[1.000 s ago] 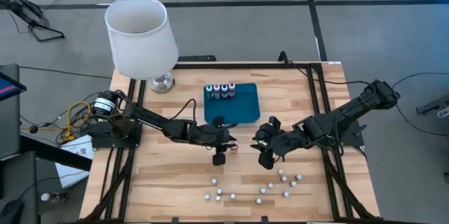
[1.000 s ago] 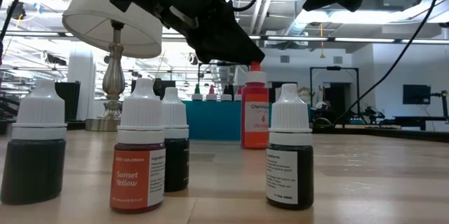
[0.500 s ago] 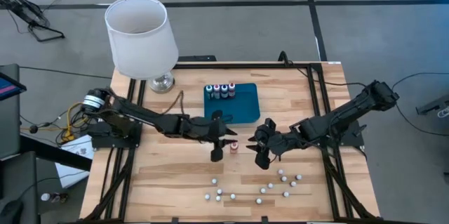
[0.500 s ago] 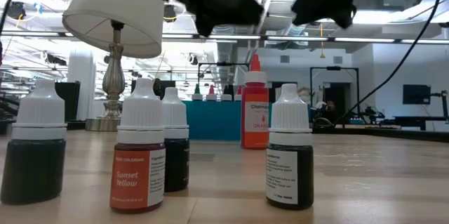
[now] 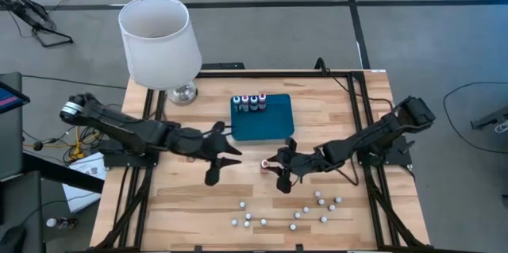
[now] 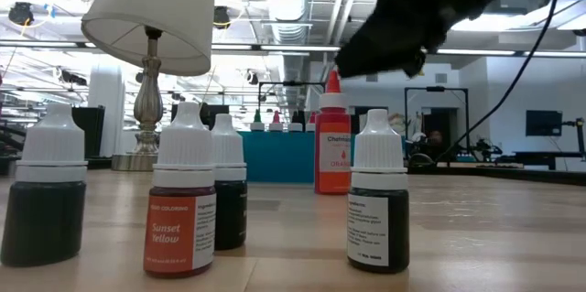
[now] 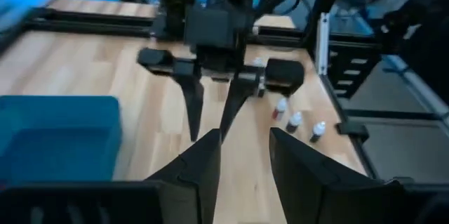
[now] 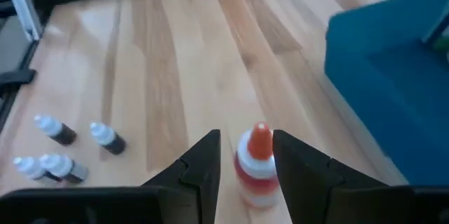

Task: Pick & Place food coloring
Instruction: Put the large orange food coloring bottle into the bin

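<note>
You have four bottles point(image 5: 248, 101) on the teal tray point(image 5: 274, 126); many wait at the counter's point(image 5: 198, 205) 6 o'clock edge. Your right end effector point(image 8: 243, 171) nears the orange bottle point(image 8: 254, 164), fingers open; the left end effector point(image 5: 220, 156) hangs open, empty.

You see table point(image 5: 333, 110): pale wood planks, smooth, faint sheen. Your tray point(image 5: 274, 122): dark teal, matt, plastic-looking. Orange bottle point(image 8: 254, 168): glossy plastic, orange tip, white collar. Near bottles point(image 6: 378, 205): matt white ribbed plastic caps, paper labels, dark glossy bodies. Lamp shade point(image 5: 159, 40): white cloth-like, matt; lamp base point(image 5: 183, 93): polished metal. Your gripper fingers point(image 8: 203, 164): matt black plastic.
</note>
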Controlling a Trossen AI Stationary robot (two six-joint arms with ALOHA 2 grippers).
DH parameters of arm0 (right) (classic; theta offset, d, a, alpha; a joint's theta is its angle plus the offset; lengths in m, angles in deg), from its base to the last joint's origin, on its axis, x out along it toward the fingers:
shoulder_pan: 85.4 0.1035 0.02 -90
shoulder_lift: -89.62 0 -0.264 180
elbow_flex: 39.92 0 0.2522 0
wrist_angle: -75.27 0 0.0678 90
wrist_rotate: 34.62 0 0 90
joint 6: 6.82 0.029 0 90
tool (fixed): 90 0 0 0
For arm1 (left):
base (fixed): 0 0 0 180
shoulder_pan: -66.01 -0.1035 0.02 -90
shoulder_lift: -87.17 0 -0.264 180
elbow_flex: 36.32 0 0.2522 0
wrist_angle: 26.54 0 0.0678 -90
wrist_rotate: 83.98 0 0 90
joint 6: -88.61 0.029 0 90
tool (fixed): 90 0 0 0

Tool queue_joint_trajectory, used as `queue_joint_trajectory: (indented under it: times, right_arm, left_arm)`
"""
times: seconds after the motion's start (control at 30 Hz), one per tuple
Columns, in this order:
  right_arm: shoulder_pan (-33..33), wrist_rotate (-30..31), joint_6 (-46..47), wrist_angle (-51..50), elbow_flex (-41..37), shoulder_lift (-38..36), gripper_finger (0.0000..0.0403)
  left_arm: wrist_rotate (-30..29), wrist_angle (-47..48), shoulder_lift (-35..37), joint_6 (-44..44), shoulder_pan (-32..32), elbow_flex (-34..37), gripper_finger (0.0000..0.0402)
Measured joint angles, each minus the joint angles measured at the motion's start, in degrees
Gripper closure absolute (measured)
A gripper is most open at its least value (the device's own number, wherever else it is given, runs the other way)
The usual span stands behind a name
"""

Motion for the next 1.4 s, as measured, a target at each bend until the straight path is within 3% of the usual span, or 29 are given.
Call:
queue_joint_trajectory:
  times: [0.2, 0.37, 0.57, 1.4]
  right_arm:
    - [-1.8, -0.7, 2.6, 1.3, 0.1, 1.3, 0.0282]
    - [-2.6, -1.3, 1.5, 1.0, 0.1, 1.0, 0.0282]
    - [-3.5, -5.7, 1.4, 0.3, 0.1, 1.2, 0.0282]
    - [-4.8, -7.1, -4.9, -0.6, 0.1, 1.2, 0.0282]
  left_arm:
    - [-11.3, 2.7, 3.5, -0.4, 5.5, 0.0, 0.0287]
    - [-16.0, 5.4, 3.7, -2.0, 7.9, 0.0, 0.0287]
    - [-16.7, 6.4, 3.4, -3.7, 8.3, 0.0, 0.0287]
    - [-17.0, 6.3, 3.4, -3.9, 8.3, 0.0, 0.0288]
